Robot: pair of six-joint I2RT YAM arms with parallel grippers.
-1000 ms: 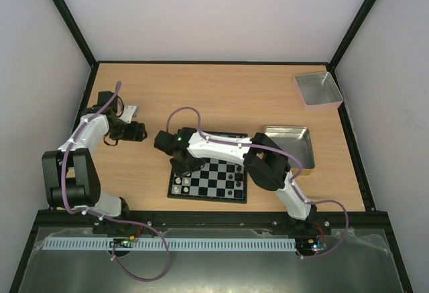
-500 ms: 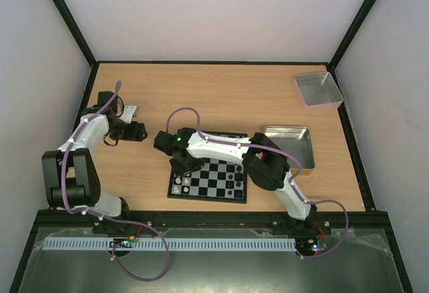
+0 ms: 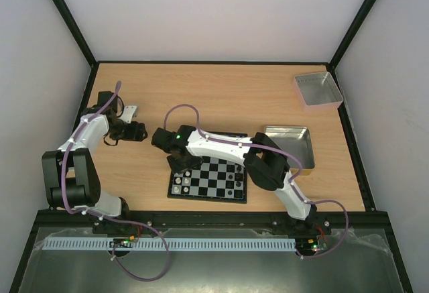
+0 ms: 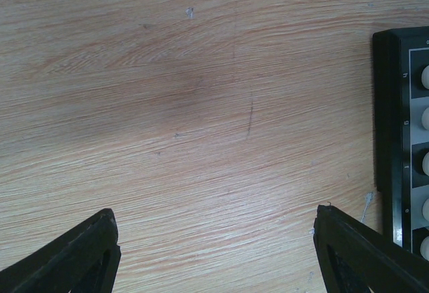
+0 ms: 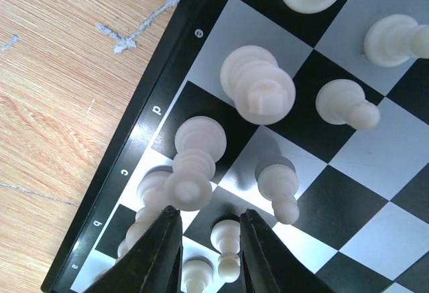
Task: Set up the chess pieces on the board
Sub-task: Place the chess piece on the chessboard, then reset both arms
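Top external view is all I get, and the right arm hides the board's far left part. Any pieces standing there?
Observer: Yes, the right wrist view shows white pieces upright on the board's edge squares.
Operator: Is the right end effector holding one?
Observer: None visibly; its fingers sit narrowly apart, a pawn showing in the gap.
Operator: And the left?
Observer: Left end effector is wide open above the table, beside the board.

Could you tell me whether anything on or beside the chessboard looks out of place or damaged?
Nothing serious. The white pieces stand upright on the chessboard. The only blemish is a pale scuff on the wooden table, just beside the chessboard's black border.
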